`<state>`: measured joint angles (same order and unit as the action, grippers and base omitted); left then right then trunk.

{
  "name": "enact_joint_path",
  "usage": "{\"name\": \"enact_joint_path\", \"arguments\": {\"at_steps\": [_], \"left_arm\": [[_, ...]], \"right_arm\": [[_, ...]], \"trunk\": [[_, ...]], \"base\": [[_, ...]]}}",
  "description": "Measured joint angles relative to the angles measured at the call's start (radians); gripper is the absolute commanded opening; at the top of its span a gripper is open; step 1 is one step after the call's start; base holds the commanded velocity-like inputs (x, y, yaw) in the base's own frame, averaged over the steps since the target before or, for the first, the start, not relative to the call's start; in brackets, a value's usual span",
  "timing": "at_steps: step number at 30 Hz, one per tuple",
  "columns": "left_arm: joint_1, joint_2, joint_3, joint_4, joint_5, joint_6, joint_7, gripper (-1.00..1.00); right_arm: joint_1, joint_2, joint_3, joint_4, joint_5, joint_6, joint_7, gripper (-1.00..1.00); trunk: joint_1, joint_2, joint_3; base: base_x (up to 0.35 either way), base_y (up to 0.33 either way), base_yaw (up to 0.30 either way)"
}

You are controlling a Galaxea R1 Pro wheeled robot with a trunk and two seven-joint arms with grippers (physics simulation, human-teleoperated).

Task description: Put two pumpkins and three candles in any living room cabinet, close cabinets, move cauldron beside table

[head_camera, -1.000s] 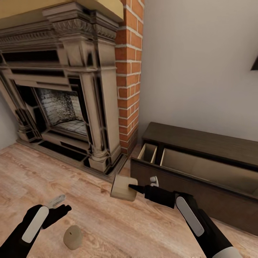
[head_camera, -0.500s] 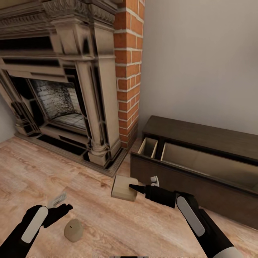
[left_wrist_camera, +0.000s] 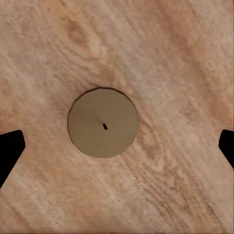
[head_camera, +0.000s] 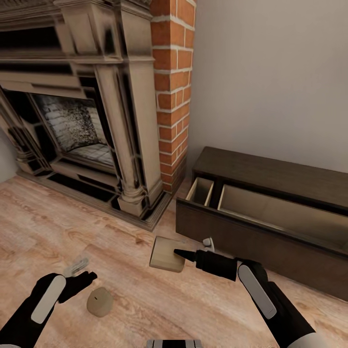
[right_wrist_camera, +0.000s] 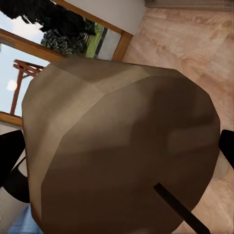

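While your left gripper point(head_camera: 79, 273) hangs with its jaws wide apart over the wooden floor point(head_camera: 48, 232), one candle point(head_camera: 100, 301) stands upright on the boards under it, touching neither finger. Your right gripper point(head_camera: 193, 249) has its jaws closed on a second candle point(head_camera: 166, 253), held tilted above the floor just in front of the cabinet point(head_camera: 270, 169). Beyond it, the pull-out front point(head_camera: 232, 232) of the cabinet stands open, with the pale inside in view. Further left is the fireplace point(head_camera: 82, 111), beside a brick column point(head_camera: 173, 92).
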<state>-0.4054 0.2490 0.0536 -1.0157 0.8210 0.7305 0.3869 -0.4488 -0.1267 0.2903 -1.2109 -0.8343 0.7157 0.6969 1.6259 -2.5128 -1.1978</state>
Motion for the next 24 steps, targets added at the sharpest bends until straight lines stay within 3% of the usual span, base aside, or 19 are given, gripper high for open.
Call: {"name": "enact_joint_path", "arguments": {"at_steps": [6,24], "left_arm": [[-0.001,-0.004,0.001,0.004,-0.054,-0.028,0.0,1.0],[-0.001,-0.005,-0.004,0.005,-0.059,-0.041,-0.009,1.0]], "right_arm": [[0.0,0.0,0.0,0.001,0.001,0.006,-0.001,-1.0],[0.0,0.002,0.0,0.001,0.001,0.006,-0.003,-1.0]], "trunk": [[0.003,-0.001,-0.023],[0.011,-0.006,-0.093]], "base": [[0.0,0.0,0.0],[0.0,0.0,0.0]]}}
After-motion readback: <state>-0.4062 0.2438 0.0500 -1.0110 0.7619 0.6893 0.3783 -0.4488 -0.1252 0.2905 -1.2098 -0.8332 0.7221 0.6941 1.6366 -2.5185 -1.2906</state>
